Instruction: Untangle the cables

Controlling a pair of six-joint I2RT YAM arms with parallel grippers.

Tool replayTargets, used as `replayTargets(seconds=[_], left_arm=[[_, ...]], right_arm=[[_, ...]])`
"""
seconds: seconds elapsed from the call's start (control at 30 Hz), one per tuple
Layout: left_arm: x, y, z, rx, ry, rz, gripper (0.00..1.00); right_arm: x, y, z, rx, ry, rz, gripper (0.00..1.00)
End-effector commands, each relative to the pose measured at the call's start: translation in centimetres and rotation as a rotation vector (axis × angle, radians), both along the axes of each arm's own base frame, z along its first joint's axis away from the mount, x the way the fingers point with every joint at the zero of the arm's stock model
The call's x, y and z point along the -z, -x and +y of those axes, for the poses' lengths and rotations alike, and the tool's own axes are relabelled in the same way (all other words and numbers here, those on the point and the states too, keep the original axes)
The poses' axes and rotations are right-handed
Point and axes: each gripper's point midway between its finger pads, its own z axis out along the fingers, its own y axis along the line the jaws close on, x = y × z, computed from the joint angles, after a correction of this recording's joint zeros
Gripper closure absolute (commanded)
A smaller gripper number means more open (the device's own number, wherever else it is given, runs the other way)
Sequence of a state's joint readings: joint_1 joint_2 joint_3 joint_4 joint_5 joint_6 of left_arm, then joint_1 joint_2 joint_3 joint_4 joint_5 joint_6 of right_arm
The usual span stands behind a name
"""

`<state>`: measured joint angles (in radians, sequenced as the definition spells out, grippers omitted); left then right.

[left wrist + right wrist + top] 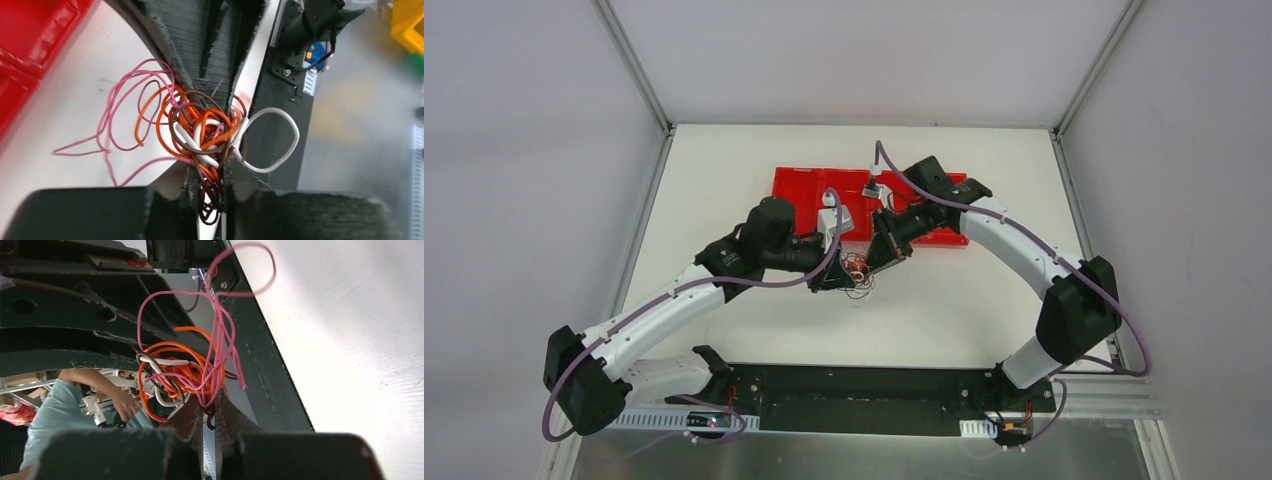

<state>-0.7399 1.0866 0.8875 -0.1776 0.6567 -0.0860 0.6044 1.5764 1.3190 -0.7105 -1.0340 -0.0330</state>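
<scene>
**Cables [856,270] held by both arms, just in front of the red tray [864,190].** The cables form one knot of pink, orange, brown and white strands. The left gripper [207,172] is closed on the side of the knot away from the tray, with brown and orange strands passing between its fingers. The right gripper [209,412] is closed on pink and dark strands on the tray side. The two grippers hold the same clump and almost touch.

*Risks.* Each gripper appears to pinch several strands rather than one. Pulling apart from here would likely tighten the core instead of freeing a loop. The wires are thin, so a hard pull could kink them or let them slip out. The fingers sit so close that a small misalignment could make them collide. The loose pink loops could also snag on a finger.

*Hidden.* Fingers cover the knot's centre in both wrist views, and from above the knot is too small to read. The pictures do show that it hangs clear of the table [724,170]. Most strand ends are lost in the clump, so the number of cables is uncertain.
</scene>
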Motion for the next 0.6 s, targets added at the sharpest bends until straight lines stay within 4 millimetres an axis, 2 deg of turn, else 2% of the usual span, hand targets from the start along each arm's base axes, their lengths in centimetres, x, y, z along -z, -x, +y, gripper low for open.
replayTargets(seconds=[0.0, 0.1, 0.2, 0.23, 0.3, 0.33, 0.4, 0.47, 0.57], left_arm=[[-1.7, 0.8, 0.5, 0.074, 0.004, -0.11, 1.0], [-1.6, 2.4, 1.9, 0.101, 0.009, -0.089, 1.0], [-1.8, 2.4, 2.6, 0.051, 0.039, 0.028, 1.0], [-1.9, 2.0, 2.6, 0.026, 0.057, 0.078, 1.0], [-2.4, 0.1, 2.6, -0.067, 0.114, 0.181, 1.0], [-2.7, -0.9, 2.5, -0.115, 0.153, 0.243, 1.0], [-3.0, -2.7, 2.5, -0.184, 0.211, 0.355, 1.0], [-3.4, -3.5, 1.9, -0.202, 0.261, 0.429, 1.0], [-3.8, -4.7, 1.2, -0.253, 0.334, 0.505, 1.0]], right_arm=[[-2.5, 0.2, -1.1, 0.006, -0.072, 0.009, 1.0], [-2.2, -1.3, -2.8, 0.065, -0.039, 0.023, 1.0], [-2.3, -2.3, -3.5, 0.114, -0.011, -0.003, 1.0], [-2.5, -2.6, -3.5, 0.128, -0.009, -0.021, 0.92], [-3.1, -3.0, -3.6, 0.156, -0.002, -0.047, 0.54], [-3.3, -3.1, -3.7, 0.166, 0.002, -0.057, 0.41], [-3.8, -3.5, -3.8, 0.184, 0.003, -0.069, 0.28], [-4.2, -3.5, -3.8, 0.192, -0.007, -0.083, 0.18], [-4.4, -3.7, -3.4, 0.216, -0.015, -0.073, 0.14]])
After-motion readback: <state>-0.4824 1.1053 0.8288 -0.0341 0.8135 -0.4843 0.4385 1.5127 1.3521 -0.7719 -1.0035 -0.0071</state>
